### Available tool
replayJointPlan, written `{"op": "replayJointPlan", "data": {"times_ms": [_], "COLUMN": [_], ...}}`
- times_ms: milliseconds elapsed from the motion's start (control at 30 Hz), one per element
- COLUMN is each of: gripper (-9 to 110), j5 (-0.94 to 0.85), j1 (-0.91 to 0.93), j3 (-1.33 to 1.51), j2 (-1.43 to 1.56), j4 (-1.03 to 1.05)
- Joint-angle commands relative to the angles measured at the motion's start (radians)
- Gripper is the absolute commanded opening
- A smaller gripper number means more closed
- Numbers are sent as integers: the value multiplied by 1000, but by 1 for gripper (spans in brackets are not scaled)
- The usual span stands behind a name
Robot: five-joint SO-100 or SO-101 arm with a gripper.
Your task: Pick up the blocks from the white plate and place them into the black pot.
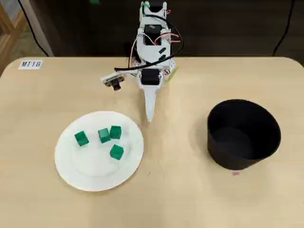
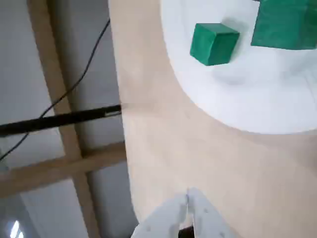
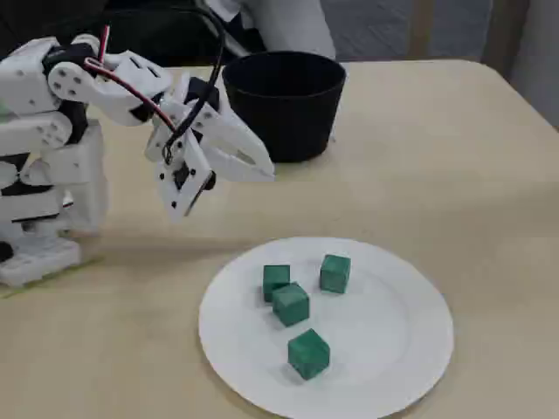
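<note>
Four green blocks [image 3: 291,304] lie on the white plate [image 3: 410,349] near the bench's front edge in the fixed view, the empty jaws closed together above the bench [image 3: 472,157], the black pot [image 3: 284,100] behind.

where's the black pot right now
In the overhead view the black pot stands on the table's right side, well apart from the white plate at left; no green blocks show inside it.

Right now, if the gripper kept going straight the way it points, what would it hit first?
Probably the white plate's near rim: the shut gripper points toward it across bare table. Its height is unclear.
</note>
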Motion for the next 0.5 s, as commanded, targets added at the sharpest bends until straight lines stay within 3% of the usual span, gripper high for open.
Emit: {"op": "replayJointPlan", "data": {"times_ms": [0, 467], "gripper": [-1, -2], "j5": [-31, -74], "j1": [112, 101], "j3": [-150, -215], "j2": [5, -11], "j4": [169, 210]}}
